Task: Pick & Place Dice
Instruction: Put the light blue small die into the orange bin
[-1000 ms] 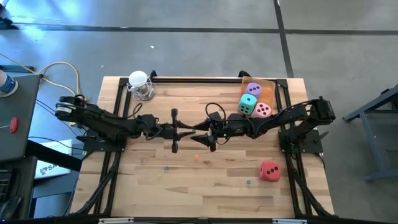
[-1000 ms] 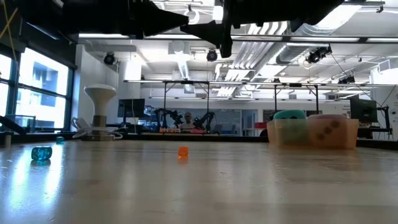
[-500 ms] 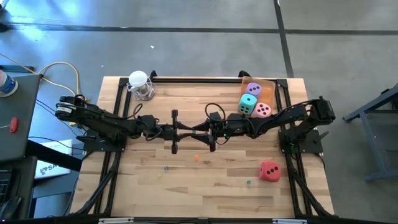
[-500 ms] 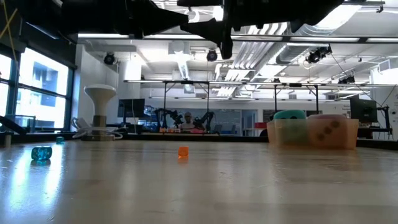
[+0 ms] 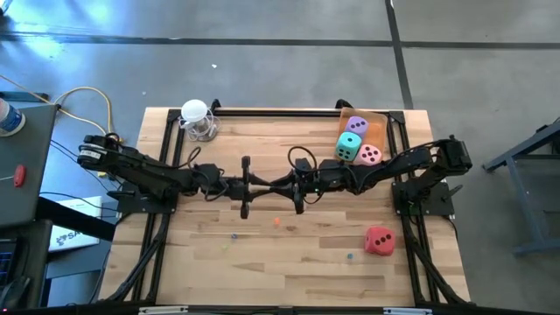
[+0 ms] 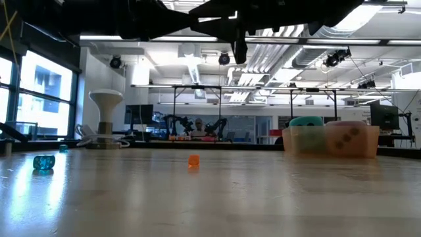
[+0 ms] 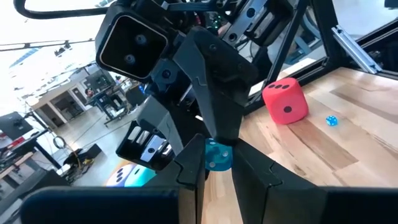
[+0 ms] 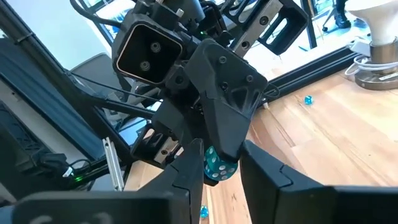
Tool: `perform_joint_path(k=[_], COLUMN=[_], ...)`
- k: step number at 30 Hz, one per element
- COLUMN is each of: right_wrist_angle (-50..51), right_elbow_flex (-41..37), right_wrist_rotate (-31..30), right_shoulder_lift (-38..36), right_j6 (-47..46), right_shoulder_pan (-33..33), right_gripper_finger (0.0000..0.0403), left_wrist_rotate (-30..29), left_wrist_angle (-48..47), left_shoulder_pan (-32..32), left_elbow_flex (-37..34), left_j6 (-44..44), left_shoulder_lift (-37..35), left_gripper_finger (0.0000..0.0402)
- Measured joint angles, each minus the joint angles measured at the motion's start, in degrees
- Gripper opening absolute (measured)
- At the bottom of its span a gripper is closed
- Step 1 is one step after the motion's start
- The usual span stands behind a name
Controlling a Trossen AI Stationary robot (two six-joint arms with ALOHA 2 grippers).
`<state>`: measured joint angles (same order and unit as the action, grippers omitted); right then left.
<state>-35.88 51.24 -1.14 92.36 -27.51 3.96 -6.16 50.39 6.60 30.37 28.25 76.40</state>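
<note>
1. The left gripper (image 5: 265,185) and the right gripper (image 5: 284,185) meet nose to nose above the middle of the light wooden table (image 5: 289,262), both raised clear of the boards.
2. Between them sits a small teal cube with white dots (image 7: 217,155), not one of the large soft dice.
3. In the left wrist view the left gripper's two dark fingers (image 7: 189,171) stand a narrow gap apart. The small teal cube fills that gap at the tips, pinched there.
4. In the right wrist view the same cube lies at the right gripper's tips. Whether that gripper clamps it or merely stands around it cannot be told.
5. The red soft die with dark pips (image 5: 379,240) lies alone on the table, on the right arm's side and nearer the front edge, well apart from both grippers.
6. The mint green die (image 5: 349,146), the pink die (image 5: 370,155) and the purple die (image 5: 357,126) sit packed together in a clear orange-tinted box (image 5: 388,117) at the far right corner, beside the right arm and away from the jaws.
7. A white round-topped object on a clear base (image 5: 196,118) stands at the far left corner.
8. A tiny orange bead (image 6: 193,160) and a tiny blue bead (image 6: 44,161) lie loose on the boards.
</note>
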Motion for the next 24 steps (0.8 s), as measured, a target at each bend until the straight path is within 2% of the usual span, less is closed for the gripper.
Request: perform_joint_path(k=[4,13,24], right_wrist_angle=[0.59,2.05,2.96], right_elbow_flex=[0.02,0.03,0.12], right_wrist_rotate=[0.16,-1.03,-2.47], right_shoulder_lift=[0.0,-0.09,-0.11], right_j6=[0.33,0.97,2.19], right_shoulder_pan=[-0.23,-0.32,-0.3], right_gripper_finger=[0.0082,0.0051,0.0047], left_wrist_rotate=[-0.23,-0.03,0.0], left_wrist_angle=[-0.18,-0.89,-0.87], left_shoulder_pan=[0.75,0.27,0.26], left_elbow_flex=[0.0,-0.04,-0.07], left_j6=[0.64,0.39,0.49], left_shoulder_lift=[0.0,0.0,0.0], left_gripper_finger=[0.0056,0.0061,0.0069])
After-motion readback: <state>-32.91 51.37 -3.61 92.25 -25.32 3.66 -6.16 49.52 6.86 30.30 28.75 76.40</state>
